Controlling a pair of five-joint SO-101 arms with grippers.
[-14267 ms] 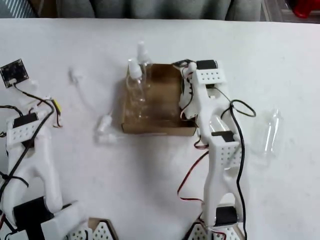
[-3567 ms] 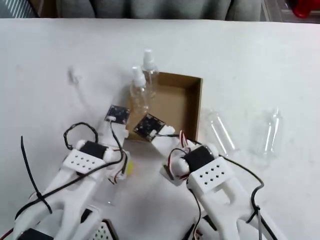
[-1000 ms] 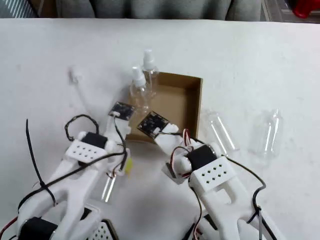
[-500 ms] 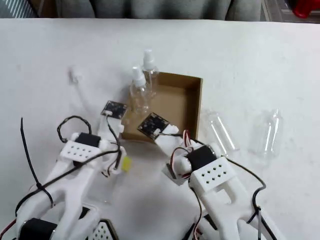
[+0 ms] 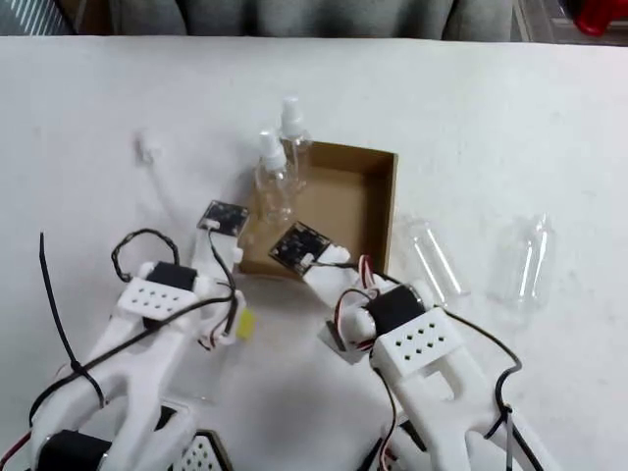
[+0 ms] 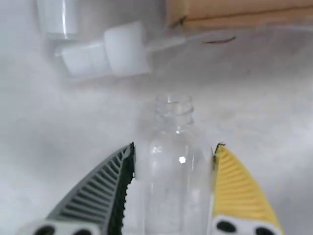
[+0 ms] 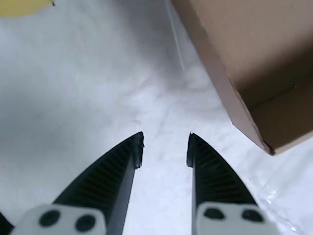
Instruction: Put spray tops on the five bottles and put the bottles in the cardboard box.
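Note:
My left gripper (image 6: 173, 147) is shut on a clear bottle (image 6: 172, 169) with an open neck, grey finger on one side and yellow finger (image 5: 243, 322) on the other. A white spray top (image 6: 105, 51) lies on the table just past the bottle's neck, its thin tube running toward the cardboard box (image 6: 234, 12). My right gripper (image 7: 165, 139) is open with nothing between its fingers, low over the table beside a corner of the box (image 7: 254, 73). Two bottles with spray tops (image 5: 270, 175) (image 5: 291, 137) stand at the left side of the box (image 5: 343, 211).
Two bottles without tops (image 5: 432, 257) (image 5: 525, 260) lie on the table right of the box. Another spray top (image 5: 147, 147) lies at the far left. Both arms (image 5: 157, 304) (image 5: 412, 339) crowd the front of the table. A clear bottle's base (image 6: 58, 17) stands near the box.
My left arm is now keeping still with the bottle held. The right arm has stayed where it was.

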